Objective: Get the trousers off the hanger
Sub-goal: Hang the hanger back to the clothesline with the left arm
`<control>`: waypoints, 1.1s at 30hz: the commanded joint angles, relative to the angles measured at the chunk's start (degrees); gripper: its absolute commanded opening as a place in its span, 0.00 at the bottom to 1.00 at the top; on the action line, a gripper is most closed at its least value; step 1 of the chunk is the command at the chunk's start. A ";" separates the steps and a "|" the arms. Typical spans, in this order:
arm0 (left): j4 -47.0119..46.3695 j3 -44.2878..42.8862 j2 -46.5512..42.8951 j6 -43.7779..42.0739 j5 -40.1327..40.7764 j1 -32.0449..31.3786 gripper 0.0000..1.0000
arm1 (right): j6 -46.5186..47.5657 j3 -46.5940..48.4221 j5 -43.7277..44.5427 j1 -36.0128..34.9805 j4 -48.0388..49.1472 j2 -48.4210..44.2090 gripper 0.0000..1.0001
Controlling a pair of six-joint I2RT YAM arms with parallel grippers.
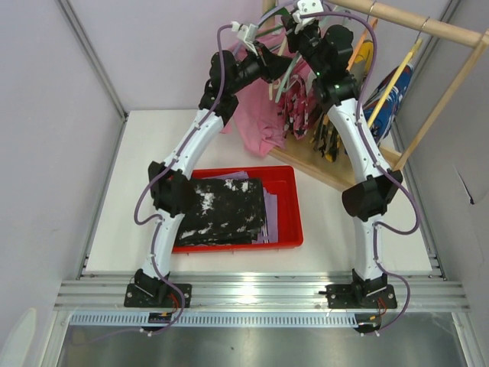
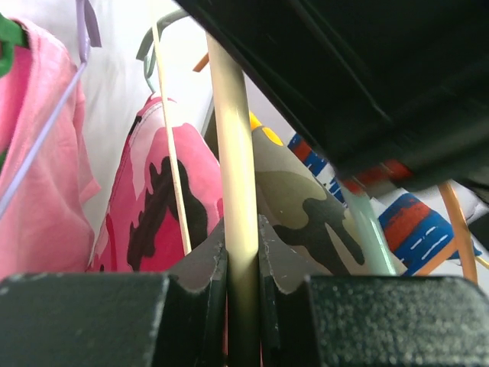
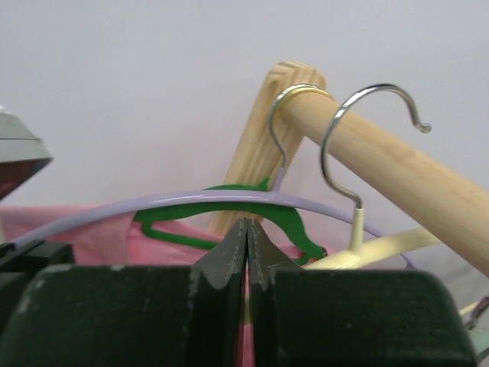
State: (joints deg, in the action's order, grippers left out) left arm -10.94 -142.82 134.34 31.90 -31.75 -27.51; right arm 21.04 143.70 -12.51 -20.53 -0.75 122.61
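The black white-speckled trousers [image 1: 221, 210] lie folded in the red tray [image 1: 294, 206], on top of the pale lavender trousers [image 1: 269, 218], of which only an edge shows. Both arms reach up to the clothes rack at the back. My left gripper [image 1: 281, 65] [image 2: 242, 229] is shut on the bar of a cream hanger [image 2: 233, 138]. My right gripper [image 1: 290, 23] [image 3: 247, 225] is shut just below a lavender hanger [image 3: 191, 200] and a green hanger [image 3: 229, 202]. I see nothing held between its jaws.
A wooden rail [image 1: 412, 23] [image 3: 382, 160] carries the other hangers. A pink shirt [image 1: 256, 122], a pink camouflage garment [image 2: 153, 199], an olive camouflage garment [image 2: 306, 199] and a blue-red-white patterned garment [image 1: 393, 99] hang from it. The cream hanger's metal hook [image 3: 344, 130] is off the rail.
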 commanded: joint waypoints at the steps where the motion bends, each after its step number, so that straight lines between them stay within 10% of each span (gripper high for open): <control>1: -2.95 0.00 -5.67 -0.70 -1.21 0.08 0.00 | -0.21 4.74 -0.32 1.81 8.66 2.46 0.03; 17: -5.58 -1.84 -3.39 1.06 0.02 0.26 0.12 | -3.10 6.86 4.95 6.29 22.55 7.29 0.02; 28: -3.65 -1.32 -3.74 0.44 2.83 0.26 0.62 | -6.53 7.65 5.75 8.85 24.57 7.91 0.01; 33: -4.18 4.20 -6.90 0.27 3.62 0.09 0.68 | -6.80 7.21 3.20 9.37 22.82 7.65 0.01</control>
State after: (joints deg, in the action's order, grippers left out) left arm -12.82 -140.73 133.43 32.53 -29.04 -27.51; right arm 13.96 147.89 -11.11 -14.20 18.31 130.28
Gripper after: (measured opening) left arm 0.678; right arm 0.016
